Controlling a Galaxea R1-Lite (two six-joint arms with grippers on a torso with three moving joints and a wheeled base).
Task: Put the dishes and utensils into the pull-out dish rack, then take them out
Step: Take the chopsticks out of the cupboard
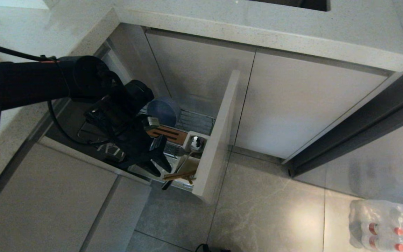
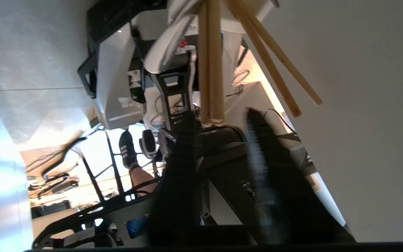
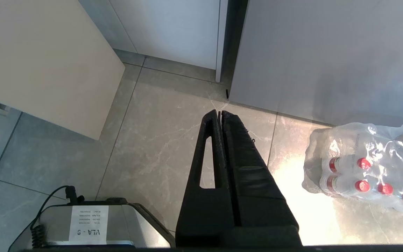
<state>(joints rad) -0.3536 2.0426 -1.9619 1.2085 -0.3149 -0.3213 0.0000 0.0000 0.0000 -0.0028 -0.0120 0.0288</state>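
Note:
The pull-out dish rack (image 1: pixel 198 122) is drawn out of the cabinet, its beige front panel (image 1: pixel 219 140) towards me. In it are a light-blue bowl (image 1: pixel 163 110), a slotted wooden strip (image 1: pixel 168 133) and a white utensil cup (image 1: pixel 195 143). Wooden chopsticks (image 1: pixel 180 175) lean out of the rack's front end, beside a thin metal spoon handle (image 1: pixel 178 167). My left gripper (image 1: pixel 157 167) reaches into the rack just behind the chopsticks. In the left wrist view it (image 2: pixel 219 115) is open, and the chopstick (image 2: pixel 211 70) ends lie just past its fingertips, ungripped. My right gripper (image 3: pixel 219 112) is shut over the floor.
The grey countertop (image 1: pixel 257 31) overhangs the cabinet doors (image 1: pixel 310 101). A wrapped pack of water bottles (image 1: pixel 387 227) lies on the tiled floor at the right. My own base (image 3: pixel 82 224) is under the right arm. A person's shoe (image 2: pixel 128 147) shows in the left wrist view.

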